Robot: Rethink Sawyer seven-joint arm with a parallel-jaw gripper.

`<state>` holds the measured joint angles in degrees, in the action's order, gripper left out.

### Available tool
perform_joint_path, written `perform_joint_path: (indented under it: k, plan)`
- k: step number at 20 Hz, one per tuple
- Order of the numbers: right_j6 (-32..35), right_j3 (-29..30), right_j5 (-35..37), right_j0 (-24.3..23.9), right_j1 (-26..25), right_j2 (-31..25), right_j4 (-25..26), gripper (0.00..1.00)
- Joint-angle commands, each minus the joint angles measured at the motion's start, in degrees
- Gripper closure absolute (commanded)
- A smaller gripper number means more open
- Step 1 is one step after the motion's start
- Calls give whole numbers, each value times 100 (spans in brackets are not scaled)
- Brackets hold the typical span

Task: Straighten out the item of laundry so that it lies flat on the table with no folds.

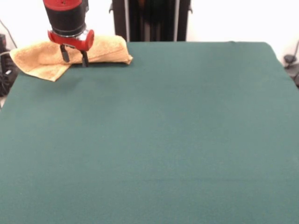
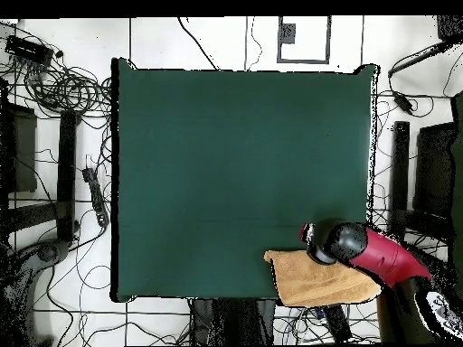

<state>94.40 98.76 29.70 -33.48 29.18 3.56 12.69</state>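
The orange-tan towel lies bunched and folded over at the far left corner of the green table in the front view. One corner droops toward the table's left edge. My gripper hangs at the towel's near edge, its two dark fingers apart and their tips down at the cloth. In the overhead view the towel sits at the bottom right corner of the table and reaches past the table's edge. The gripper is over the towel's upper edge there, with its fingers hidden under the arm.
The robot's black pedestal stands behind the table's far edge. Cables and coils lie on the floor around the table, and dark stands flank its sides.
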Motion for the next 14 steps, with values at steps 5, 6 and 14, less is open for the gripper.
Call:
perform_joint_path:
  k: [5,6,14]
  plan:
    - [554,206,-378,-69,-432,-140,201,0]
    - [472,208,-259,-91,-323,-107,230,0]
    - [181,-488,-340,-502,-784,-155,566,0]
